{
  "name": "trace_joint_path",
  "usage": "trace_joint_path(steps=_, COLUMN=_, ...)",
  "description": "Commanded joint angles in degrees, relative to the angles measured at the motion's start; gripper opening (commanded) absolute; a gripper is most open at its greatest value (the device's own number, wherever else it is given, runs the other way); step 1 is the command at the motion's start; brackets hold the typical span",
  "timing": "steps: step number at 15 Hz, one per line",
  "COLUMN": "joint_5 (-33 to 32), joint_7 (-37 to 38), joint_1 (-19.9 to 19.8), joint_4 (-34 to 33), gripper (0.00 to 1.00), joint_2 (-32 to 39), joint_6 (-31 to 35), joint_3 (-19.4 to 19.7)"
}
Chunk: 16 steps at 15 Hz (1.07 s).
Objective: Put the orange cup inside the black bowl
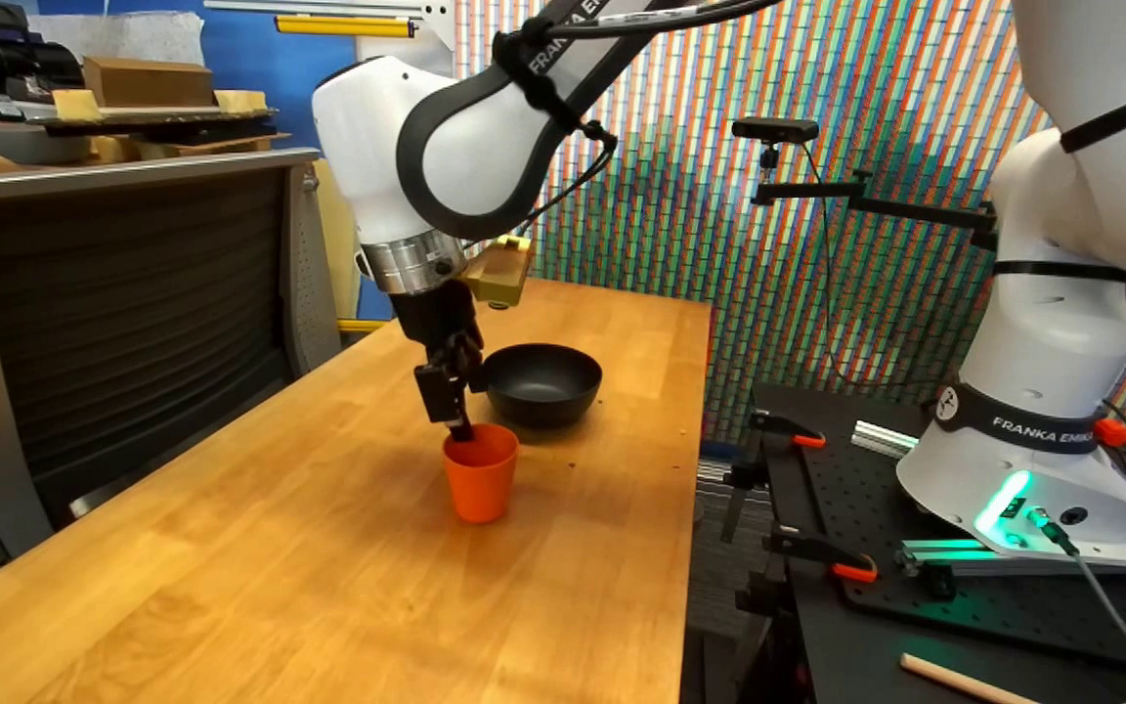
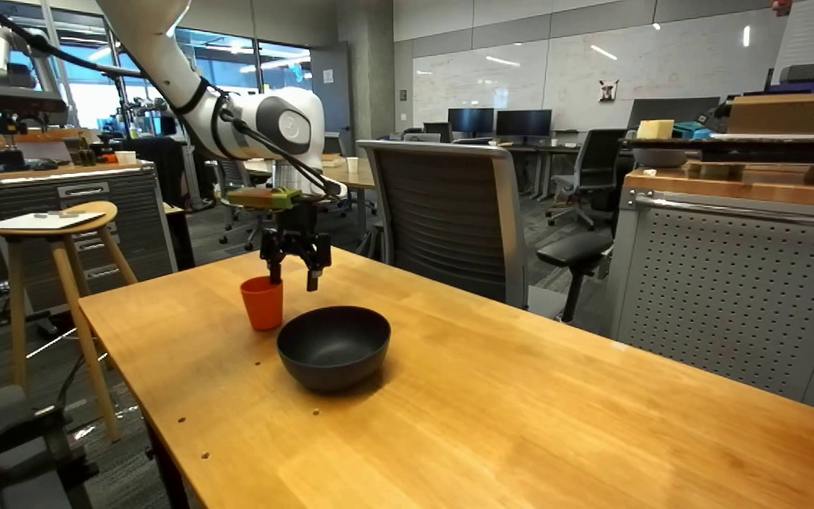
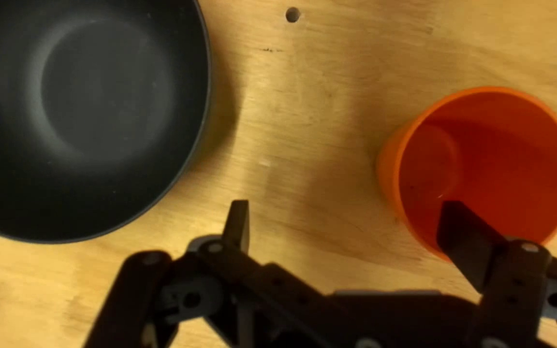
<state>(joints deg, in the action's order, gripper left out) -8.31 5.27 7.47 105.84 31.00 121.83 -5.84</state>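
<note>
The orange cup point(image 1: 481, 477) stands upright on the wooden table, also in an exterior view point(image 2: 263, 305). In the wrist view the cup point(image 3: 505, 159) is at the right, mouth towards the camera. The black bowl point(image 1: 541, 386) stands upright close beside the cup, also in an exterior view point(image 2: 334, 350). In the wrist view the bowl point(image 3: 104, 96) fills the upper left, and its inside is empty. My gripper point(image 3: 346, 205) is open with nothing between its fingers. In an exterior view the gripper point(image 2: 295, 281) points down. One finger overlaps the cup's mouth; the other is outside, over the table.
The wooden table point(image 1: 348, 577) has its edge along the robot's base side. An office chair point(image 2: 449, 219) stands against the table's far side. A grey cabinet point(image 2: 739, 290) stands beyond the chair. A wooden stool point(image 2: 71, 268) is off the table's end.
</note>
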Motion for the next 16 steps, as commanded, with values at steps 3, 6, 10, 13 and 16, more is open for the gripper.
trace_joint_path(steps=3, joint_5=7.4, joint_7=-1.2, joint_1=-0.6, joint_4=-8.4, gripper=1.0, joint_2=3.1, joint_6=-14.1, joint_3=-0.2)
trace_joint_path(steps=6, joint_5=10.2, joint_7=-1.5, joint_1=-0.8, joint_4=-7.0, gripper=0.66, joint_2=2.8, joint_6=-13.6, joint_3=-0.5)
trace_joint_path(steps=10, joint_5=12.9, joint_7=-1.7, joint_1=-0.9, joint_4=-3.3, gripper=0.33, joint_2=1.6, joint_6=-9.1, joint_3=-0.4)
trace_joint_path(steps=13, joint_5=12.2, joint_7=-1.1, joint_1=-0.7, joint_4=0.0, gripper=0.11, joint_2=1.6, joint_6=-4.4, joint_3=0.4)
trace_joint_path(steps=16, joint_5=12.1, joint_7=-1.0, joint_1=-1.1, joint_4=3.5, gripper=0.0, joint_2=0.6, joint_6=-1.4, joint_3=0.8)
